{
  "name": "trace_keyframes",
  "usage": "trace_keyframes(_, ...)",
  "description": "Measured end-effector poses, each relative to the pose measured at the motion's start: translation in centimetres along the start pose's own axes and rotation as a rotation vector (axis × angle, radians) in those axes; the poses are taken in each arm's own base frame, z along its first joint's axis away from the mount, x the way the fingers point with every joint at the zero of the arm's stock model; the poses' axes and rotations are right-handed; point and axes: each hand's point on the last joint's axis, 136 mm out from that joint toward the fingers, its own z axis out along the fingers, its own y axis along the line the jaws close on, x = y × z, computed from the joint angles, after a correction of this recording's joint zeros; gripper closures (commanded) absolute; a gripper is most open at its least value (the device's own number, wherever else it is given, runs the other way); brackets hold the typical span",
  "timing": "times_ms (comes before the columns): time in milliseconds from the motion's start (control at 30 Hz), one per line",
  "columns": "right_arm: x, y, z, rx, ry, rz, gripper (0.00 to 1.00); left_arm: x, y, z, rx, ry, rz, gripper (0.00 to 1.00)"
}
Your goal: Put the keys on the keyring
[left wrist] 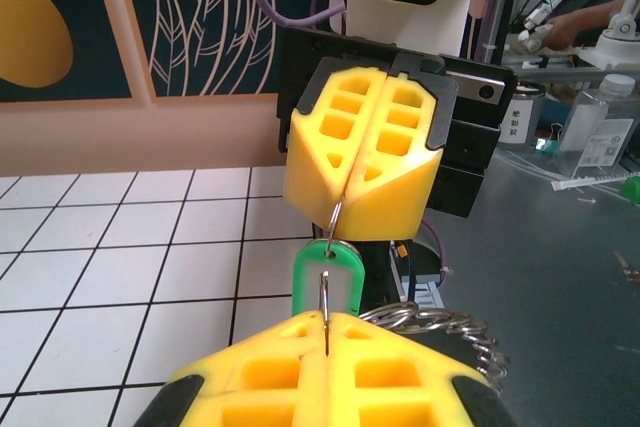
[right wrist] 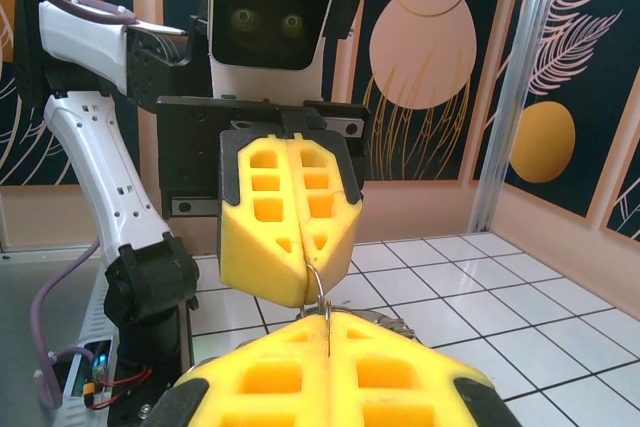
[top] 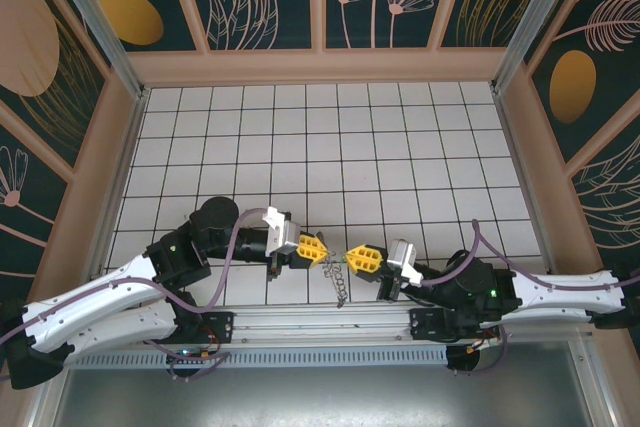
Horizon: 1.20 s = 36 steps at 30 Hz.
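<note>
The keys [left wrist: 325, 282], one small light-green plastic tag, hang upright in mid-air on the keyring [left wrist: 450, 327]. Its thin wire passes through the tag's hole, gripped between the left end effector [left wrist: 327, 332] and the right end effector [left wrist: 347, 187]. Its silvery-grey chain dangles below.

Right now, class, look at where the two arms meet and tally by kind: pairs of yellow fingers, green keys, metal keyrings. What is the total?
Pairs of yellow fingers: 2, one on the left gripper and one on the right gripper
Green key: 1
Metal keyring with its chain: 1
Total: 4
</note>
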Motion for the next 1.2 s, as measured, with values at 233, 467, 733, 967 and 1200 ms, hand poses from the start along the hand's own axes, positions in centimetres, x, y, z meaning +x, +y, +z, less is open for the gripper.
trace_keyframes(233, 0.16, 0.17, 0.24, -0.008, 0.015, 0.001, 1.00, 0.14, -0.17, 0.13, 0.015, 0.004, -0.004, 1.00)
trace_keyframes(467, 0.42, 0.33, 0.35, -0.022, 0.028, 0.013, 1.00, -0.19, -0.18, 0.15, 0.018, 0.000, -0.001, 1.00)
trace_keyframes(733, 0.73, 0.30, 0.42, -0.036, 0.038, 0.018, 1.00, -0.33, -0.19, 0.13, 0.017, -0.002, 0.001, 1.00)
trace_keyframes(967, 0.91, 0.35, 0.58, -0.047, 0.043, 0.024, 1.00, -0.35, -0.19, 0.13, 0.017, -0.003, 0.001, 1.00)
trace_keyframes(1200, 0.89, 0.27, 0.60, -0.048, 0.042, 0.036, 1.00, -0.48, -0.18, 0.11, 0.017, -0.005, 0.002, 1.00)
